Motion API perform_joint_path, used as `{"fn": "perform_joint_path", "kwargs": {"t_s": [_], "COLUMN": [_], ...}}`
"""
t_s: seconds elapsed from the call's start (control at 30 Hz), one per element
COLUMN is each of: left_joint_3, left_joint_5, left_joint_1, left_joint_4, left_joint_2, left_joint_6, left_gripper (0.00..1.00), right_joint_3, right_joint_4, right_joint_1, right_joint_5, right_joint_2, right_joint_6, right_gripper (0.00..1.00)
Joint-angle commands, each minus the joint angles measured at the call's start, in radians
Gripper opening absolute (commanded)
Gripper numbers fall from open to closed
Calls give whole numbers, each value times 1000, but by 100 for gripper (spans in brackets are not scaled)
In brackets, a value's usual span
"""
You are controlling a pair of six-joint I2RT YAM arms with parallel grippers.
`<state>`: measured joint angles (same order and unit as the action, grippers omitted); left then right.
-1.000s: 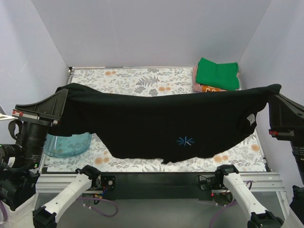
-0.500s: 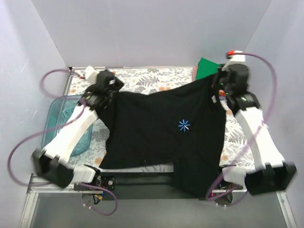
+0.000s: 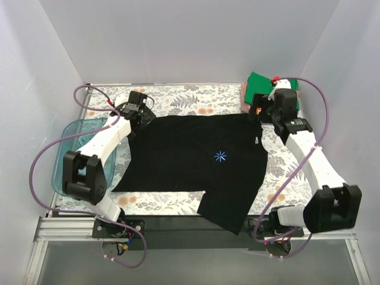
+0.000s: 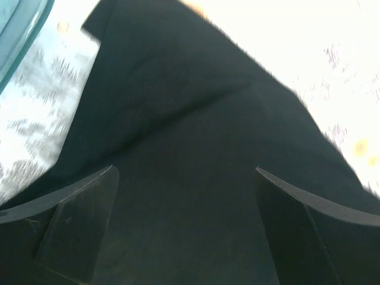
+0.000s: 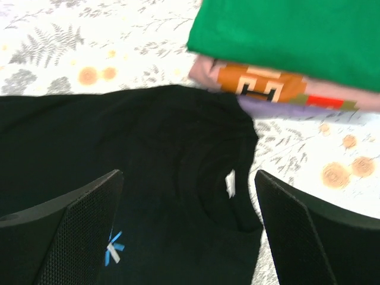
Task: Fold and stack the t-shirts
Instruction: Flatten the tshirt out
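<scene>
The black t-shirt (image 3: 190, 157) lies spread flat on the flowered table, its blue chest mark (image 3: 220, 156) facing up and one lower corner hanging over the front edge. My left gripper (image 3: 138, 114) hovers open over the shirt's far left corner; in the left wrist view black cloth (image 4: 178, 136) lies below the left gripper (image 4: 184, 178). My right gripper (image 3: 262, 114) stands open over the far right corner. In the right wrist view the right gripper (image 5: 187, 178) is above the collar and its white label (image 5: 230, 183). Nothing is held.
A folded stack sits at the back right: green shirt (image 5: 297, 35) on top, then orange-patterned (image 5: 261, 83), pink (image 5: 205, 68) and lavender (image 5: 279, 107) ones; the green shirt (image 3: 261, 83) also shows from above. A teal plastic tray (image 3: 66, 160) stands at the left edge.
A second ago the black shirt hung stretched in the air between both shut grippers. Both arms swung it to the far side, laid it flat, opened and let go.
</scene>
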<state>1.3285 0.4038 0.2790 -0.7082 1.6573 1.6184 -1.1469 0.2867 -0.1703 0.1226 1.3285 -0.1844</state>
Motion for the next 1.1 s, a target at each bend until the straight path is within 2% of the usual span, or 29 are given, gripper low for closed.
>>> {"fn": "perform_joint_path", "kwargs": {"t_s": [0.0, 0.07, 0.1, 0.23, 0.33, 0.43, 0.7, 0.87, 1.07], "left_joint_3": [-132, -204, -278, -423, -517, -587, -635, -618, -557], "left_joint_5": [-77, -94, -124, -160, -196, -240, -309, -290, -316], "left_joint_1": [6, 5, 6, 17, 22, 26, 29, 32, 31], "left_joint_4": [49, 41, 47, 70, 88, 139, 223, 273, 343], "left_joint_2": [-149, -235, -266, -442, -502, -533, -398, -272, -90], "left_joint_6": [-29, -3, 0, 9, 18, 14, 11, -3, -23], "left_gripper": [95, 95, 95, 95, 95, 95, 95, 96, 96], "right_joint_3": [103, 217, 251, 389, 478, 541, 558, 490, 408], "right_joint_4": [6, 8, 6, 8, 6, -14, -34, -32, -32], "right_joint_1": [2, -8, -18, -130, -225, -268, -262, -163, -57], "right_joint_5": [-92, -161, -166, -156, -127, -87, -12, -3, -5], "right_joint_2": [-92, -153, -170, -225, -235, -209, 10, 173, 271], "right_joint_6": [-61, -88, -110, -150, -212, -247, -282, -294, -267], "right_gripper": [98, 98, 98, 98, 98, 98, 98, 98, 99]}}
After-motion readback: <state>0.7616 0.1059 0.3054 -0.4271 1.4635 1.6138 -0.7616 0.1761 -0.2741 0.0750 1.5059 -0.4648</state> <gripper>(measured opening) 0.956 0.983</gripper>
